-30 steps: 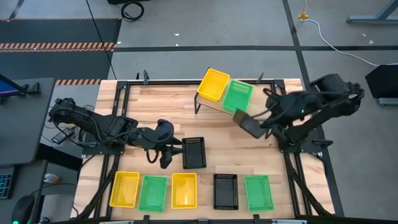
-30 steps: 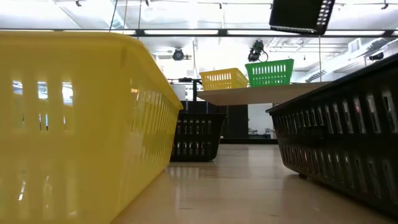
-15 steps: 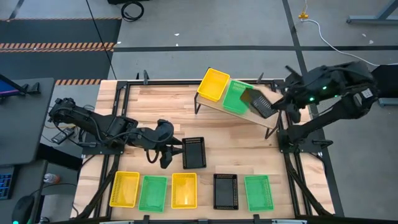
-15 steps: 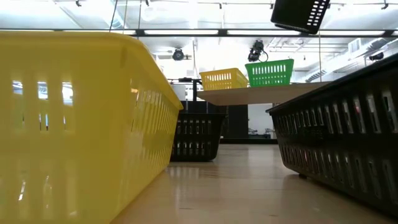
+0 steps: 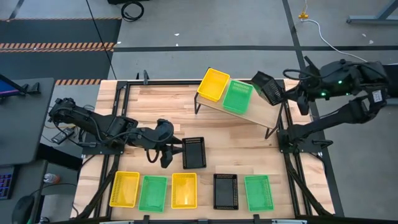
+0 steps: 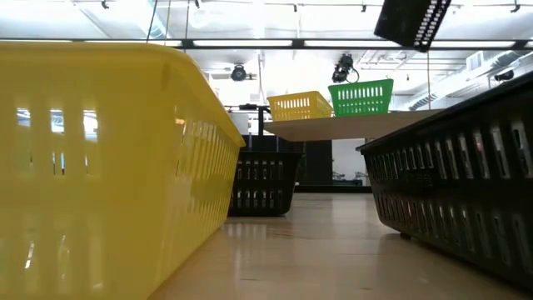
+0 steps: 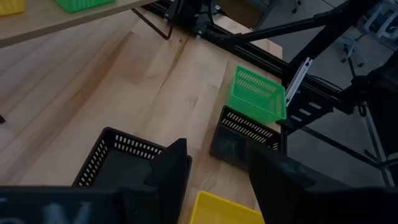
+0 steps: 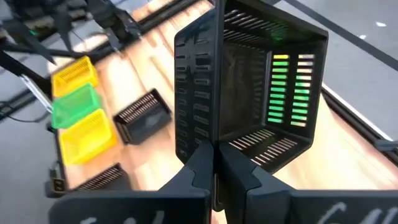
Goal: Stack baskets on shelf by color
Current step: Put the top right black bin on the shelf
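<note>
The black perforated plastic basket [image 8: 249, 87], judged light and stiff, is held pinched by one thin wall in the right claw [image 8: 214, 163], aloft just beside the light-wood shelf [image 5: 249, 117].

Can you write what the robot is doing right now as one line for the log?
right gripper: shut on black basket, raised past shelf end | left gripper: open beside table black basket | shelf holds: yellow basket, green basket
</note>
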Robot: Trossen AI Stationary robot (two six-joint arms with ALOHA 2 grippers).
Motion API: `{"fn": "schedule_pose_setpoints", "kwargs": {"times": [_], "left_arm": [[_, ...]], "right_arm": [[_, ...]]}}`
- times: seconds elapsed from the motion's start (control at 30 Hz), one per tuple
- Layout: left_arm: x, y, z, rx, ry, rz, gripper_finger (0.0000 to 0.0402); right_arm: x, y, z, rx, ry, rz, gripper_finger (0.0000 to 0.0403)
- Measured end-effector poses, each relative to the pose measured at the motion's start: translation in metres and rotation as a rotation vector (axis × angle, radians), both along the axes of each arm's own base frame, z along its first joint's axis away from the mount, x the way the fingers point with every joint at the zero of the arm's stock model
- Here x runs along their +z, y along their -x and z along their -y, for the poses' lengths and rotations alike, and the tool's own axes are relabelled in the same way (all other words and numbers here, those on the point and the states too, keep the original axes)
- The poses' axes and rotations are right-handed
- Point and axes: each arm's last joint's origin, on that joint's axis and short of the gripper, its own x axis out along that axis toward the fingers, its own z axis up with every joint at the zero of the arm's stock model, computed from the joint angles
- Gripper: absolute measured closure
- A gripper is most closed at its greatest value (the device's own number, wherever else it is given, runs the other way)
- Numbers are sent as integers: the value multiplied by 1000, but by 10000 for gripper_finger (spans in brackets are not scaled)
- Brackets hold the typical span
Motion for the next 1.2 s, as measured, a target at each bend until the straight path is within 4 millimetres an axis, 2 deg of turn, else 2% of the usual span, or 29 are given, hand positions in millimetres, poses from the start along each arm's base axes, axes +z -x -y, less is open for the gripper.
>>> {"fn": "schedule_pose_setpoints", "kwargs": {"times": [0.27, 0.63, 1.2], "left_arm": [[0, 0, -1, 32, 16, 4, 230], [0, 0, -1, 53, 30, 7, 230], [0, 0, -2, 101, 33, 18, 230]], "right_arm": [[-26, 5, 2, 3, 40, -90, 387], [-47, 15, 4, 21, 100, -152, 386], [-103, 1, 9, -13, 90, -371, 386]]}}
